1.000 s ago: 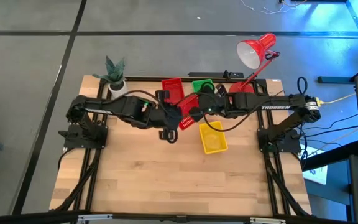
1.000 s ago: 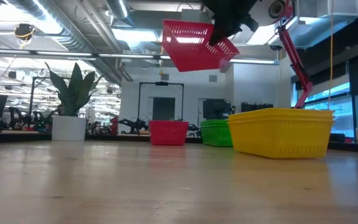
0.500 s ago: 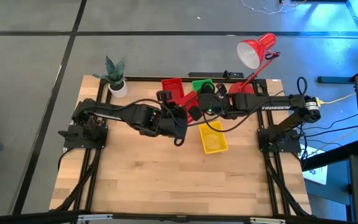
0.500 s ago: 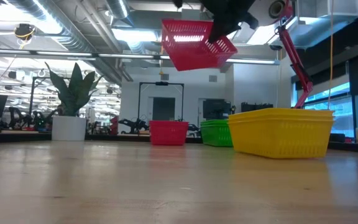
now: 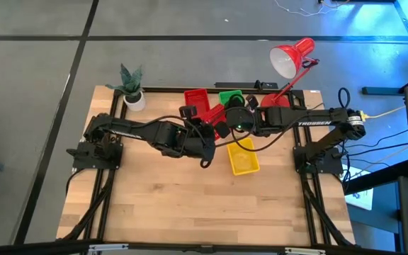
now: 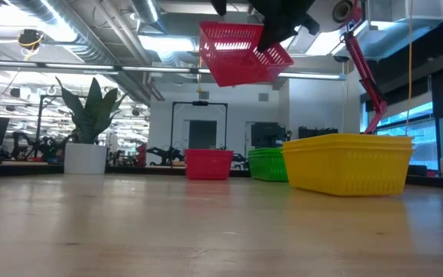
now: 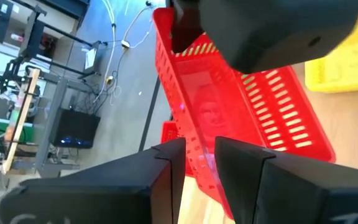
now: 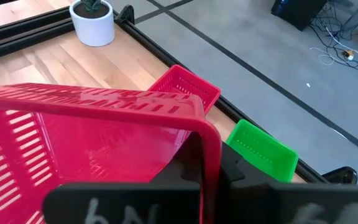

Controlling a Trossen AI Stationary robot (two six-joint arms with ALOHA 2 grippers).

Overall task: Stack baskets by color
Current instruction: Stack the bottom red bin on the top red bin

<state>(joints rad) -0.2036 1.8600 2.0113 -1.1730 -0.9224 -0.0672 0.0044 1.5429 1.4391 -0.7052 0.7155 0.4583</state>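
Progress looks well on, with one red basket in the air and the other colours already gathered on the desk. Near the desk's far edge sits a red basket, and just beside it a green one; the yellow one rests nearer the middle, well apart from those two. Each of these is probably a pile of like baskets nested together, but how many each holds cannot be counted from these views. No loose basket lies anywhere else on the desk.

The right hand is clamped tight on the rim of the raised red basket and holds it tilted, high above the wood, roughly over the ground between the red pile and the yellow one. The left hand has its two fingers set astride one mesh wall of that same basket, a narrow gap between them with the wall inside it; whether they actually press on the wall I cannot tell.

By my reading, green and yellow are finished and only red is left. What remains is to carry the raised basket over the red one at the far edge, level it, and lower it so it nests inside. The tilt needs correcting first, or a corner could catch the rim below. The two hands share one light, springy wall, so a pull from either could twist it
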